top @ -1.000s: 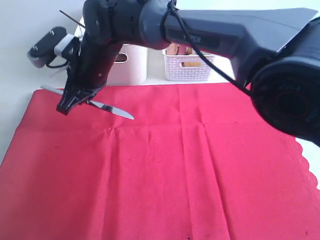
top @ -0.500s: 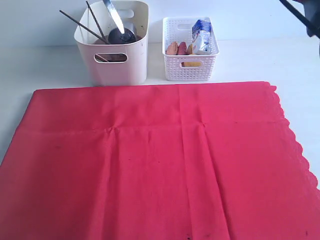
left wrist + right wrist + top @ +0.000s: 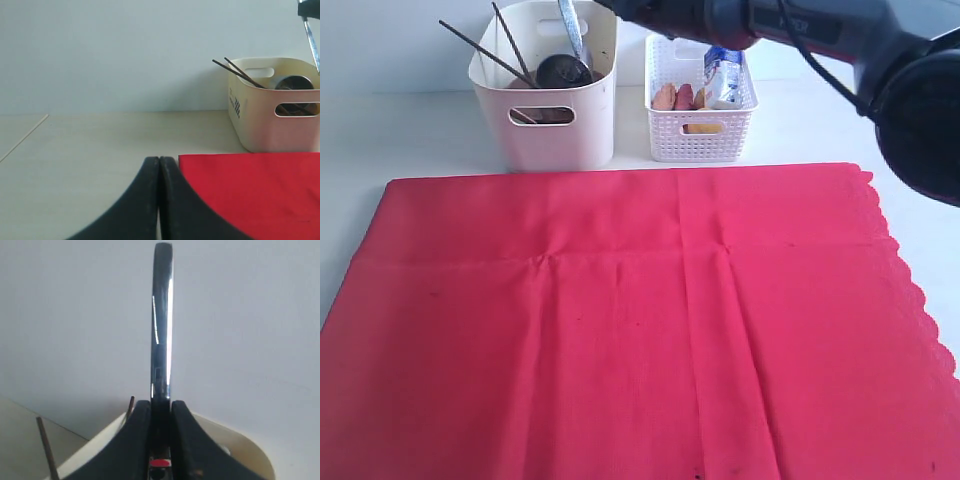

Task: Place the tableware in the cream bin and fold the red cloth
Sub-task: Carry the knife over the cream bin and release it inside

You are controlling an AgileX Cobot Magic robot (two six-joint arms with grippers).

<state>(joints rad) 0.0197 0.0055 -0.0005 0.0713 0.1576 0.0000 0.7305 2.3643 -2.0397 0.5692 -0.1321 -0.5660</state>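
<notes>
The red cloth lies spread flat over the table. Behind its far left part stands the cream bin, with dark chopsticks and a steel cup in it. My right arm reaches across the top of the exterior view to above the bin. My right gripper is shut on the silver table knife, which points down into the bin. My left gripper is shut with nothing in it, well above the bare table beside a corner of the cloth.
A white lattice basket holding a milk carton and other food stands just right of the cream bin. The cloth's scalloped edge runs down the right side. Pale bare table lies left of the cloth.
A second ago my right gripper held the knife low over the cloth's far left part. Now the knife is over the cream bin, its lower end inside.
</notes>
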